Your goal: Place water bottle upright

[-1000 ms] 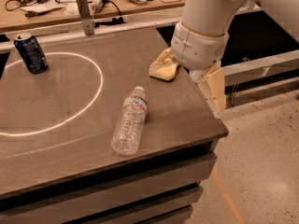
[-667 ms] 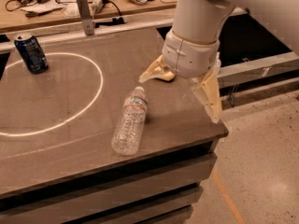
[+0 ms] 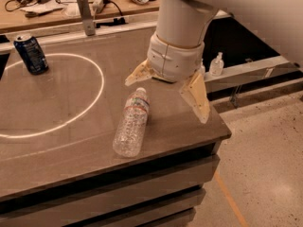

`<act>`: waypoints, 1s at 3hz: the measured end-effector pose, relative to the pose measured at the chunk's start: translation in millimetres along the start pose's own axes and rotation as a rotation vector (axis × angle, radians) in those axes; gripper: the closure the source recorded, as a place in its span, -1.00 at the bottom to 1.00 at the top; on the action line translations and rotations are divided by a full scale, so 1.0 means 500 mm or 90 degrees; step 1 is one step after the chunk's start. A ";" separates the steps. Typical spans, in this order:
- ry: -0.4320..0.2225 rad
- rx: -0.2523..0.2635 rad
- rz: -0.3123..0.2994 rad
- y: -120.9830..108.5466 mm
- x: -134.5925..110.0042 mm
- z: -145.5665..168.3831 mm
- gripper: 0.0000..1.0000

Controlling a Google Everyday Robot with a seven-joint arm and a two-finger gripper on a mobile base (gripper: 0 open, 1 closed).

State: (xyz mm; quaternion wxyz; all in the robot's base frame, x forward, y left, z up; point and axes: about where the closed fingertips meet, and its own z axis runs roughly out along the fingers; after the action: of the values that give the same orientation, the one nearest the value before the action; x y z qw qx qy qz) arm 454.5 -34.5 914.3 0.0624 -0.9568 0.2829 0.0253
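Observation:
The water bottle (image 3: 131, 122) lies on its side on the dark table (image 3: 57, 103), cap pointing away from me toward the far right, base toward the front edge. It is clear and ribbed with a white label. My gripper (image 3: 166, 98) hangs just right of the bottle's cap end, above the table. Its two tan fingers (image 3: 195, 97) are spread wide apart and hold nothing. The white wrist above hides part of the table behind it.
A dark blue drink can (image 3: 31, 54) stands at the back left on a white circle line (image 3: 94, 98). A small clear pump bottle (image 3: 217, 64) sits on a ledge at right. A grey post (image 3: 85, 15) and cluttered bench lie behind. The table's right edge is close to my gripper.
My gripper has moved left and toward the bottle, now close beside its cap end. The bottle and can have not moved.

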 end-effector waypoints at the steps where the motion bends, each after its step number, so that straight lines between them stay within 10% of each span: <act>1: -0.010 -0.029 -0.091 -0.050 -0.064 0.039 -1.00; 3: -0.032 -0.055 -0.204 -0.115 -0.112 0.096 -1.00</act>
State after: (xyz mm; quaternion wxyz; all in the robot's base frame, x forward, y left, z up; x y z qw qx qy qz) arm 438.4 50.0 877.3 0.0312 -0.9906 0.1233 0.0510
